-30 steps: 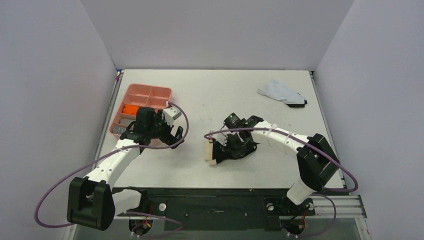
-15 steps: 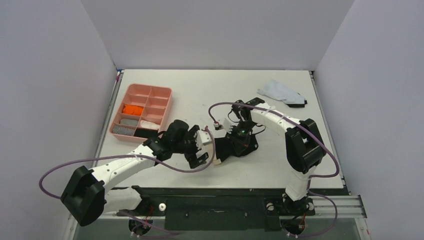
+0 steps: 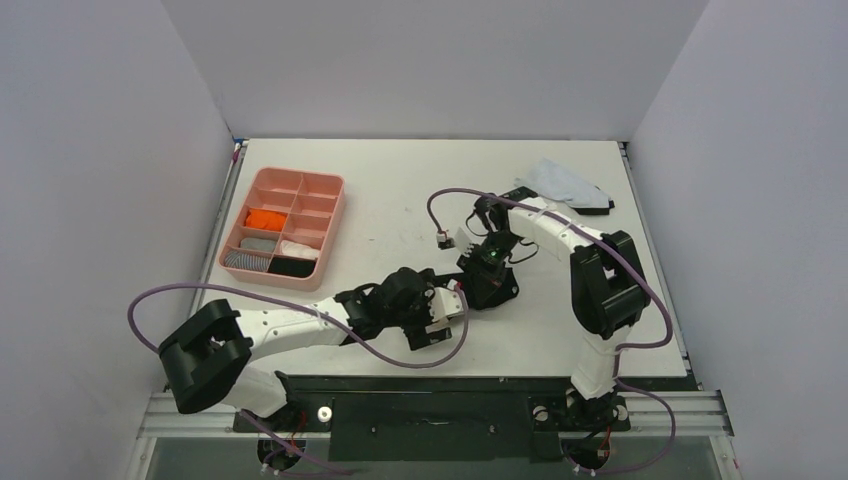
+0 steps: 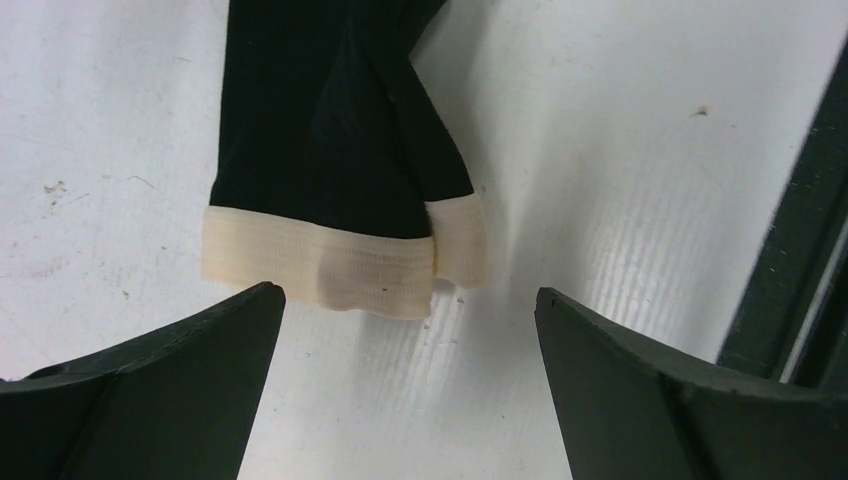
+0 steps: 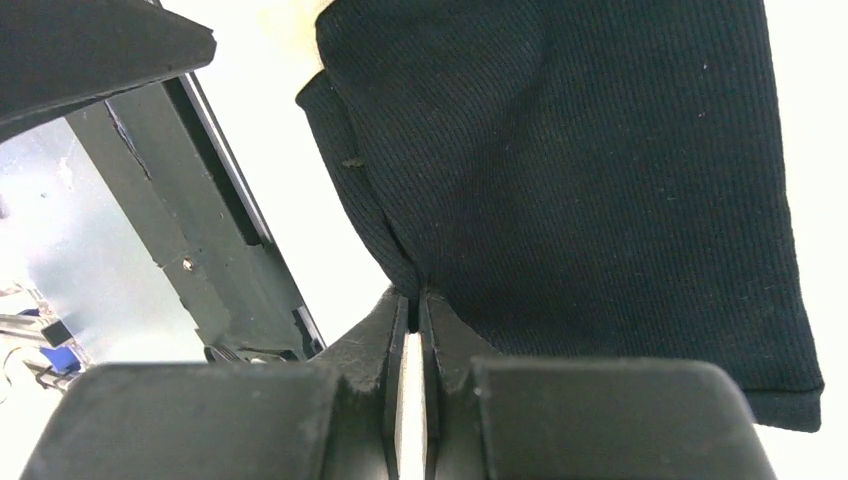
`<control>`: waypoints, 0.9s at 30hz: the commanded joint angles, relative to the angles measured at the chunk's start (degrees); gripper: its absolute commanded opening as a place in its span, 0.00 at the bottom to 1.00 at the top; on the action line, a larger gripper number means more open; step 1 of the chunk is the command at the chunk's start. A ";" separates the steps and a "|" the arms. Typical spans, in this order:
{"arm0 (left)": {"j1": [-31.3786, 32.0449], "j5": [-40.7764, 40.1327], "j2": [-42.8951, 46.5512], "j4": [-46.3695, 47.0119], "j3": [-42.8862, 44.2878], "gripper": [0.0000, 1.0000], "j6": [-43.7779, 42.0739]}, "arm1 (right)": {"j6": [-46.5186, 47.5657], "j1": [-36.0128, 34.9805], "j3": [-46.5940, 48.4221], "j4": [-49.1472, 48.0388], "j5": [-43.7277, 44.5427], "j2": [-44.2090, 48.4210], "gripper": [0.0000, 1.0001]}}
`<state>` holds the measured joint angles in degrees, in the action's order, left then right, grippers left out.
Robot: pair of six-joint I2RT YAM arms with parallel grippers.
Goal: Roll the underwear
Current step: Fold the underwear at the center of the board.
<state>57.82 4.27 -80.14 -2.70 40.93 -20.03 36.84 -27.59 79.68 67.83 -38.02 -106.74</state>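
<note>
- The left end effector (image 4: 408, 295) is spread wide and holds nothing; its fingers flank the beige waistband (image 4: 320, 268), just short of it.
- The right end effector (image 5: 413, 300) is clenched on a fold of the black underwear (image 4: 330, 120), which lies on the surface (image 3: 400, 180), front middle.
- The orange underwear (image 3: 265, 218) sits in the tray (image 3: 300, 173).

Pink tray (image 3: 300, 173), pale cloth (image 3: 560, 182), white table (image 3: 400, 190)

Bright, even overhead light; soft shadows; blurred close foregrounds in wrist views.
</note>
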 commanded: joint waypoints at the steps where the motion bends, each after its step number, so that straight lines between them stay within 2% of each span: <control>1: 2.18 -6.79 -1.86 7.26 2.66 0.97 1.52 | 0.85 0.95 2.33 1.20 -2.96 -0.68 0.00; 5: 4.97 -11.44 -2.98 10.47 1.44 0.97 1.39 | 1.07 1.37 2.54 1.52 -3.29 -1.43 0.00; 9: 8.03 -19.49 -4.61 15.19 0.38 0.97 -0.94 | 1.32 1.52 2.72 1.72 -3.75 -1.92 0.00; 16: 10.95 -23.69 -8.10 15.89 0.70 0.97 -3.99 | 1.66 1.92 3.18 2.30 -4.17 -2.39 0.00; 27: 11.26 -26.96 -11.55 17.61 -0.72 0.98 -6.65 | 2.31 2.18 3.02 3.02 -4.22 -2.37 0.00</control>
<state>68.90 -20.93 -91.68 11.22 40.71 -25.43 37.21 -25.85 80.90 69.84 -40.12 -109.40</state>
